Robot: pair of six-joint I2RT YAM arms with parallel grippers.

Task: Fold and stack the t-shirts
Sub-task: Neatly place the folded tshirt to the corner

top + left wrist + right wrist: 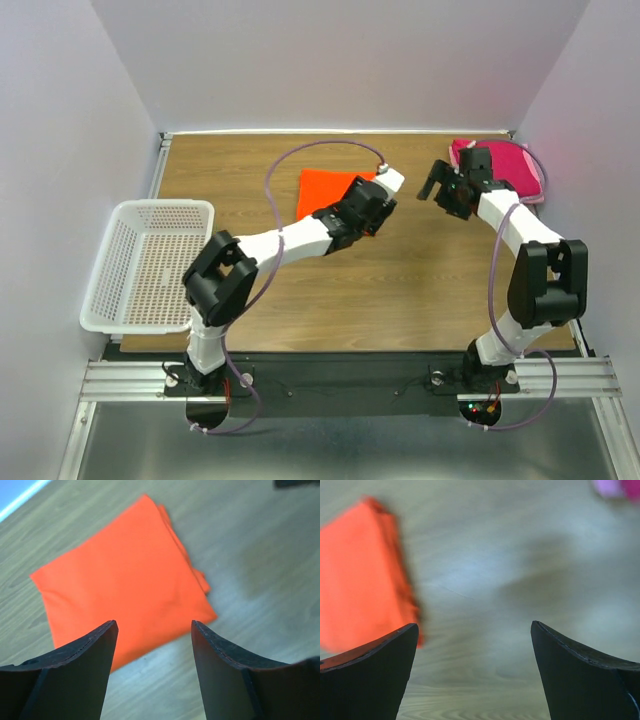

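Note:
The orange t-shirt [322, 190] lies folded into a flat rectangle on the wooden table at the back centre. It lies left of centre in the left wrist view [125, 575] and shows blurred at the left of the right wrist view [360, 575]. The magenta-pink t-shirt [518, 165] lies folded at the back right corner, partly hidden by the right arm; a blurred bit shows in the right wrist view [620, 487]. My left gripper [368, 212] [154, 623] is open and empty, above the orange shirt's right edge. My right gripper [432, 186] [474, 624] is open and empty over bare table between the two shirts.
A white plastic lattice basket [165, 206] stands at the table's left edge, beside the left arm's base. Walls close in the table on the left, back and right. Bare wood [400, 290] lies in front of the shirts.

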